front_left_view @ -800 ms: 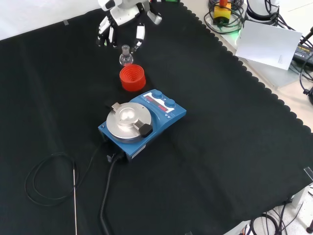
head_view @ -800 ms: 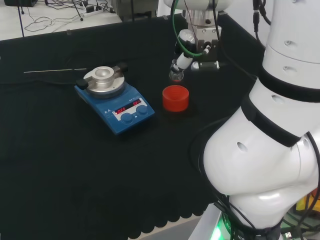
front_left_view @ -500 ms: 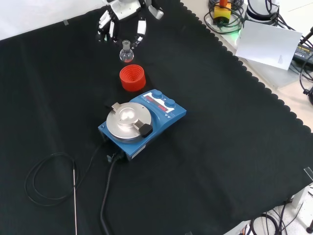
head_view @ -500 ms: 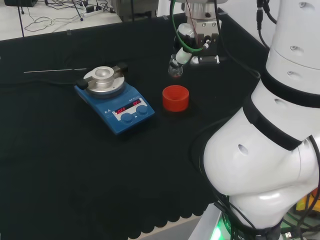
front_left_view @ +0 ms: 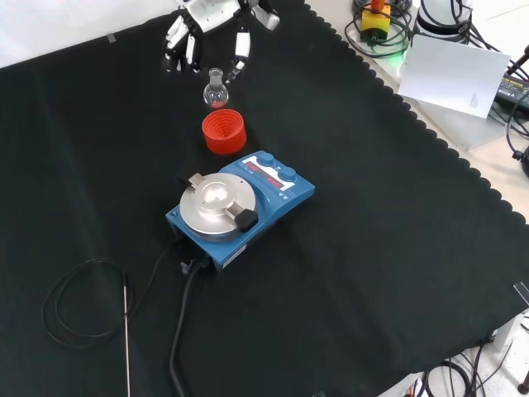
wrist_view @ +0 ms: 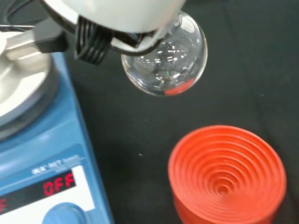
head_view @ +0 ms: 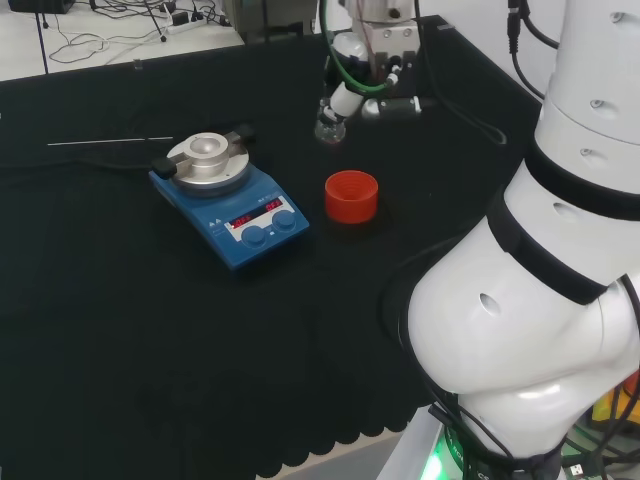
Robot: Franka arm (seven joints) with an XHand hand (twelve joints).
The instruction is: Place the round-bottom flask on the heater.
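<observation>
Up in the air, the hand (front_left_view: 216,18) pinches the neck of the round-bottom flask (front_left_view: 216,92) with its fingers (front_left_view: 241,51). That flask hangs just under the hand and touches nothing else. It is clear glass with a small red bit inside its round belly. A red ribbed stand (front_left_view: 224,131) sits on the black cloth (front_left_view: 372,248) below the hand, with nothing in it. Past the stand, farther from the hand, sits the blue heater (front_left_view: 240,206). Its silver top (front_left_view: 214,202) is bare.
</observation>
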